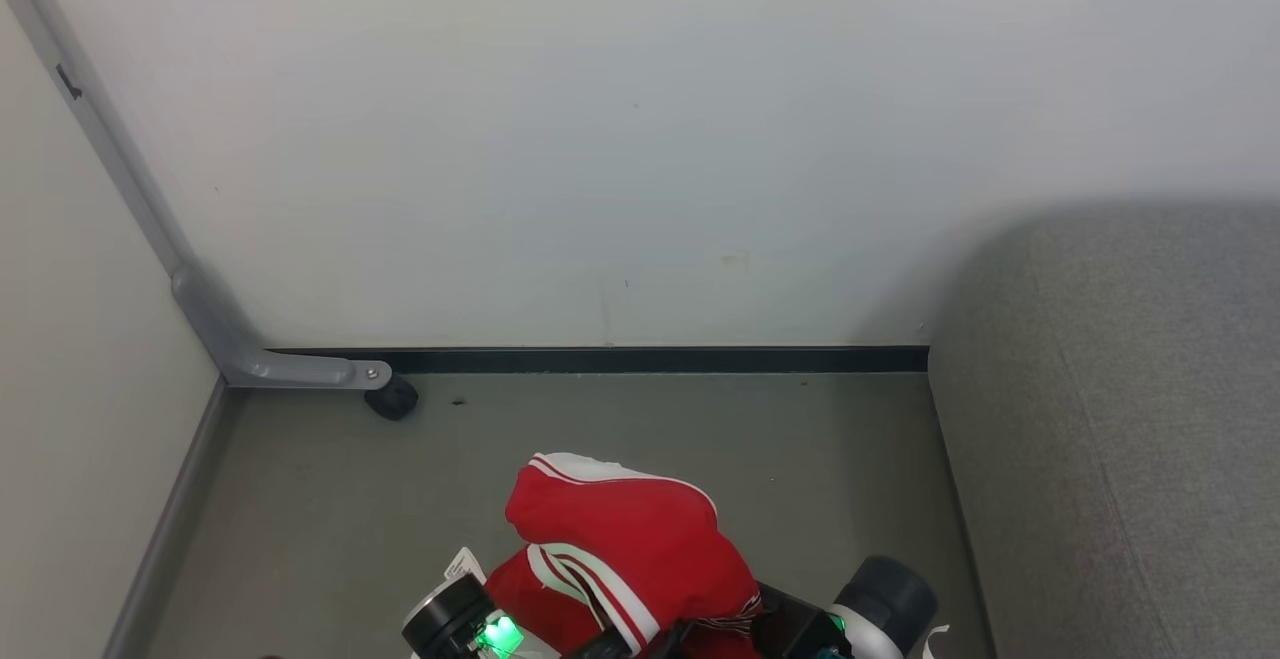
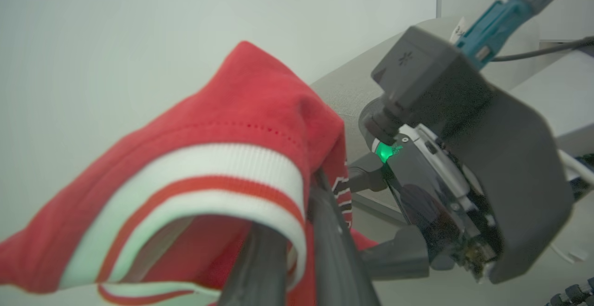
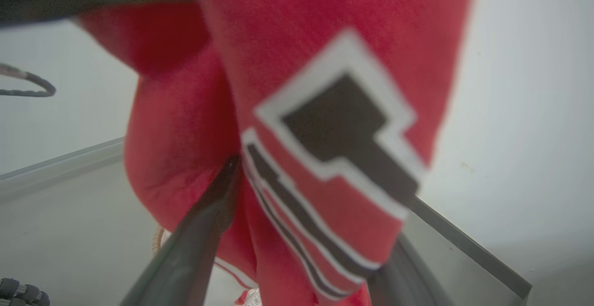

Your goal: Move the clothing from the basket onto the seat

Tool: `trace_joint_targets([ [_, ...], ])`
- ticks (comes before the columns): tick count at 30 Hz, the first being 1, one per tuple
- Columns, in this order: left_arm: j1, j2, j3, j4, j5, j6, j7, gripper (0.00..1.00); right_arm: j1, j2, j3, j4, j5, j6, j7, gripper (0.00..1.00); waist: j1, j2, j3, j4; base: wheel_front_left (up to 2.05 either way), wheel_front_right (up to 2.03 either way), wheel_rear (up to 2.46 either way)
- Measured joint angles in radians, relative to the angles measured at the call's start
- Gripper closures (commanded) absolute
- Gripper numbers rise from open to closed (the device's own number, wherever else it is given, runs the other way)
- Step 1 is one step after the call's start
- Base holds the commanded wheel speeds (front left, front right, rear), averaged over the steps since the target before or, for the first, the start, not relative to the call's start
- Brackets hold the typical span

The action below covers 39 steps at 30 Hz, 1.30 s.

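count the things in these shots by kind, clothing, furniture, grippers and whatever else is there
red garment: 1 bundle, cannot tell if it is more than one piece
grey seat: 1
grippers: 2, the left gripper and the right gripper
black caster wheel: 1
total: 5
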Motion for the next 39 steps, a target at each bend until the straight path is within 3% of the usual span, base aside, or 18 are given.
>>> trace_joint_targets([
  [9,-0.002,0.01,-0.035,-0.007,-0.019,0.0,0.0,1.0,-0.013,0.005,0.014,-0.017,0.036,0.0,0.0,0.0,0.0,0.0,0.009,0.005,0.0,0.0,0.0],
  [10,-0.002,0.01,-0.037,-0.007,-0.028,0.0,0.0,1.0,-0.014,0.005,0.012,-0.021,0.04,0.0,0.0,0.53,0.0,0.0,0.01,0.006,0.0,0.0,0.0],
  [11,-0.003,0.01,-0.039,-0.007,-0.035,0.0,0.0,1.0,-0.014,0.006,0.008,-0.023,0.045,0.0,0.0,0.88,0.0001,0.0,0.011,0.006,0.0,0.0,0.0],
  [12,-0.003,0.011,-0.042,-0.007,-0.042,0.0,0.0,1.0,-0.014,0.006,-0.001,-0.027,0.055,0.0,0.0,1.0,0.0,0.0,0.013,0.006,0.0,0.0,0.0],
  [16,-0.005,0.015,-0.043,-0.006,-0.052,-0.006,0.0,1.0,-0.014,0.006,-0.011,-0.054,0.086,-0.002,0.0,1.0,0.0,0.0,0.015,0.006,0.0,0.0,0.0],
  [28,-0.007,0.017,-0.025,0.006,-0.067,-0.007,0.0,1.0,0.009,0.006,-0.075,-0.138,0.209,-0.066,0.0,1.0,0.0,0.0,0.015,0.012,0.0,0.0,0.0],
  [30,-0.007,0.016,-0.011,0.011,-0.071,-0.007,0.0,0.27,0.019,0.007,-0.09,-0.153,0.234,-0.076,0.0,1.0,0.0,0.0,0.014,0.013,0.0,0.0,0.0],
  [33,-0.007,0.016,-0.006,0.015,-0.071,-0.007,0.0,0.14,0.032,0.007,-0.109,-0.17,0.252,-0.09,0.0,1.0,0.0,0.0,0.012,0.014,0.0,0.0,0.0],
  [34,-0.007,0.016,-0.004,0.016,-0.071,-0.007,0.0,0.01,0.034,0.007,-0.114,-0.177,0.257,-0.097,0.0,1.0,0.0,0.0,0.012,0.015,0.0,0.0,0.0],
  [39,-0.007,0.015,0.007,0.018,-0.071,-0.007,0.0,0.0,0.049,0.007,-0.138,-0.208,0.285,-0.117,0.0,1.0,0.0,0.0,0.01,0.016,0.0,0.0,0.0],
])
